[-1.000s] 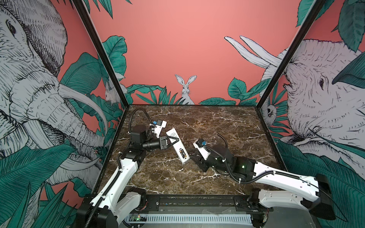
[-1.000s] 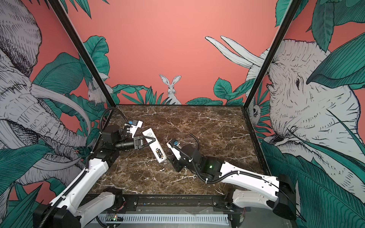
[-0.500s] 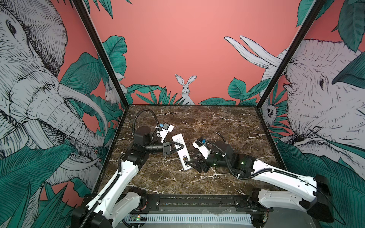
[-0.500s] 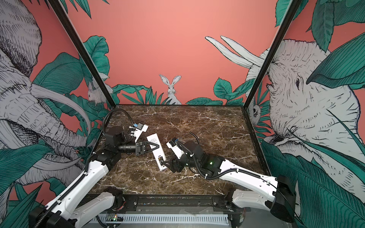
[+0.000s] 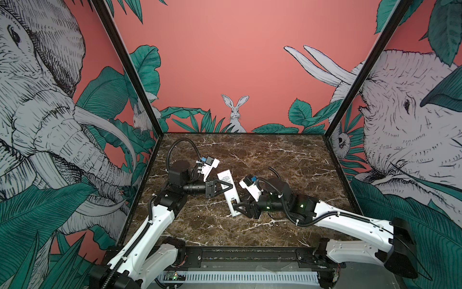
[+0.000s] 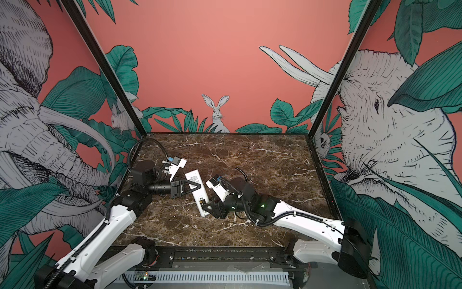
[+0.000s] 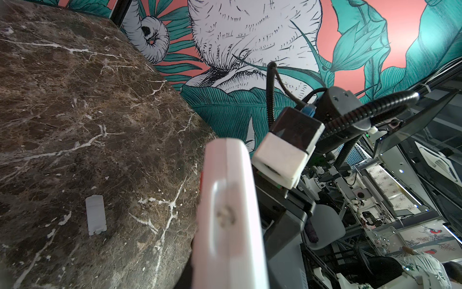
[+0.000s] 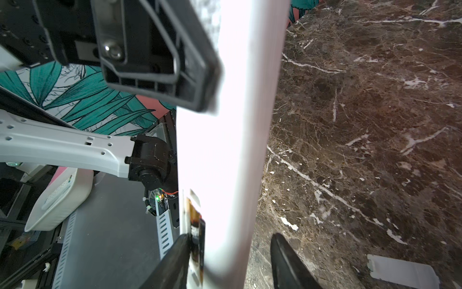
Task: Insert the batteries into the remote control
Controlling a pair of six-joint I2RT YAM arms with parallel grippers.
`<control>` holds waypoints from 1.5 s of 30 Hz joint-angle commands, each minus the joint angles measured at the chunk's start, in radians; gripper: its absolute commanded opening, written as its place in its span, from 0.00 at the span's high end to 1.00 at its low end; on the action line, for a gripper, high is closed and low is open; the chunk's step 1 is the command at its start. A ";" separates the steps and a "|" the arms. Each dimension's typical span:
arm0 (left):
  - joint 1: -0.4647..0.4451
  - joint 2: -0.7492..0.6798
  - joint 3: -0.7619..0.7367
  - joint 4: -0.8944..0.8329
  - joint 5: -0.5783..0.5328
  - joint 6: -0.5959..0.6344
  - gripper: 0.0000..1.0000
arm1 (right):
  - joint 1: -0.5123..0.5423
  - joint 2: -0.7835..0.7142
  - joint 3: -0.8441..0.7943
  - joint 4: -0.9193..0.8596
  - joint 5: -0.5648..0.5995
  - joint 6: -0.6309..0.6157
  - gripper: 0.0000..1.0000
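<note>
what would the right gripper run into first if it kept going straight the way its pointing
The remote. Its near end, with a battery showing in the open slot, lies between the open jaws of the right gripper, so going on would likely bring the remote against the gripper's base almost at once.

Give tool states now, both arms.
Left tool: shut on the slim white rectangular remote control.
Right tool: open, straddling that remote's battery end, gap on one side.
</note>
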 commanded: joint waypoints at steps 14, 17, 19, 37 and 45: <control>-0.012 -0.042 0.035 0.004 0.054 -0.007 1.00 | -0.015 0.034 0.011 0.092 -0.002 -0.014 0.73; -0.014 -0.044 0.037 0.004 0.054 -0.008 1.00 | -0.020 0.042 0.015 0.096 0.009 -0.007 0.76; -0.014 -0.043 0.037 0.005 0.053 -0.008 1.00 | -0.022 0.051 0.021 0.098 0.018 -0.002 0.78; -0.012 -0.045 0.071 -0.212 -0.161 0.165 1.00 | -0.045 0.025 -0.013 0.065 0.089 0.022 0.55; -0.003 -0.035 0.092 -0.374 -0.479 0.272 1.00 | -0.058 -0.011 -0.079 -0.019 0.236 0.074 0.33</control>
